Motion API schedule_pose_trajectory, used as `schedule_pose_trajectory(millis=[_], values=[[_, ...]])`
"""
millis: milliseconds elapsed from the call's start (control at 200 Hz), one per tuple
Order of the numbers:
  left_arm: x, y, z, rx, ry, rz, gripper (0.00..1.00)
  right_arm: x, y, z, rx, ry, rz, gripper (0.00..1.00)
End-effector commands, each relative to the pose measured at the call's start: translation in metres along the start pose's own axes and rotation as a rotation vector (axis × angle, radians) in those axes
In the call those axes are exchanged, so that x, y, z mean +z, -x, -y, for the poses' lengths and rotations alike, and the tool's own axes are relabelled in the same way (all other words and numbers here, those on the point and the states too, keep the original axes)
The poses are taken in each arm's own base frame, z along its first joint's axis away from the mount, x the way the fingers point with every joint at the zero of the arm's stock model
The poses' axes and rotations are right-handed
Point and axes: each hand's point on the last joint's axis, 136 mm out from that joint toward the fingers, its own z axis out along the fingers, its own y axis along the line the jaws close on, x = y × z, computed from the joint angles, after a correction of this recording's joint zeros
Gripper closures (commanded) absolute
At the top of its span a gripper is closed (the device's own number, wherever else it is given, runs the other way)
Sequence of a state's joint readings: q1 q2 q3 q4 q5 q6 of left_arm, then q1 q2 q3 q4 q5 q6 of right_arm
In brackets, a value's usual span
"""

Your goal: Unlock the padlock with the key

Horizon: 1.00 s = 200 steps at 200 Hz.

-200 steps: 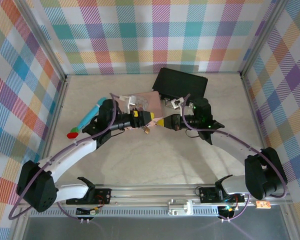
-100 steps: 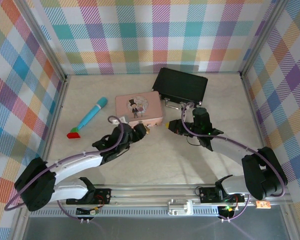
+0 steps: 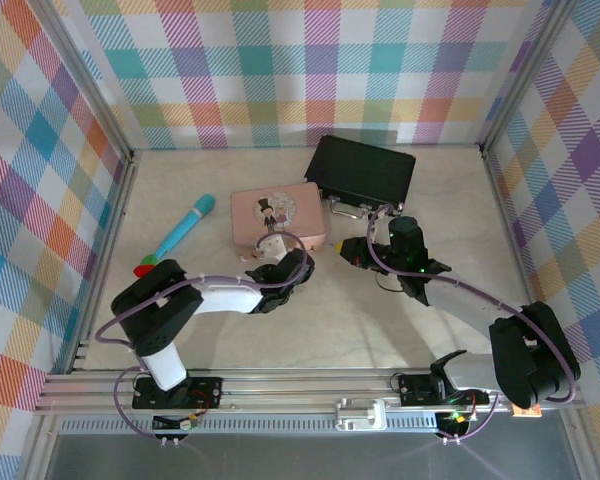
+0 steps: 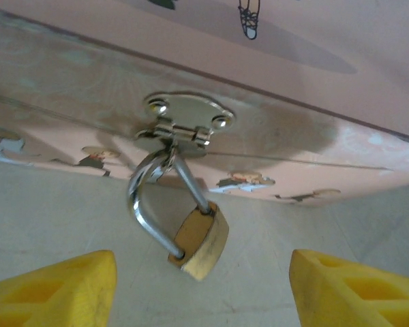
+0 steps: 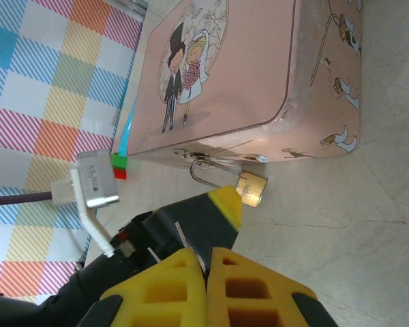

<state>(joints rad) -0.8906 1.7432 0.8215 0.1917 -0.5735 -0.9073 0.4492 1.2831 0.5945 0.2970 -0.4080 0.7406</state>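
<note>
The brass padlock (image 4: 202,237) hangs by its silver shackle from the hasp on the front of the pink tin (image 4: 313,102), its body tilted just above the table. My left gripper (image 4: 204,293) is open, with one yellow fingertip on each side below the padlock and not touching it. In the right wrist view the padlock (image 5: 251,187) hangs just past a yellow-tipped left finger (image 5: 225,202). My right gripper (image 5: 206,257) is shut on the key (image 5: 189,240), whose thin grey blade sticks out between the pads. From above, the left gripper (image 3: 298,264) faces the tin and the right gripper (image 3: 352,252) points left.
A black case (image 3: 365,170) lies behind and right of the tin. A blue pen-like stick (image 3: 185,228) with a red and green end lies to the left. Checked walls close in three sides. Open table lies in front of the tin.
The left arm has moved down, and its gripper is now low in front of the padlock. The right gripper has backed slightly to the right.
</note>
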Motion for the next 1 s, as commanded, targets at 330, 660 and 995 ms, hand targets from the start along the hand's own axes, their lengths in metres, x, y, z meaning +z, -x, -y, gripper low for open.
schedule_pose_trajectory(millis=[330, 660, 995], values=[[0.039, -0.013, -0.007, 0.005, 0.085, 0.041, 0.48, -0.006, 0.006, -0.005, -0.029, 0.01, 0.03, 1.0], [0.052, -0.005, -0.024, -0.032, 0.076, 0.048, 0.84, -0.004, 0.004, -0.002, -0.019, 0.006, 0.02, 1.0], [0.02, 0.011, -0.013, -0.177, -0.094, -0.027, 1.0, 0.008, -0.011, 0.012, 0.046, 0.017, -0.023, 1.0]])
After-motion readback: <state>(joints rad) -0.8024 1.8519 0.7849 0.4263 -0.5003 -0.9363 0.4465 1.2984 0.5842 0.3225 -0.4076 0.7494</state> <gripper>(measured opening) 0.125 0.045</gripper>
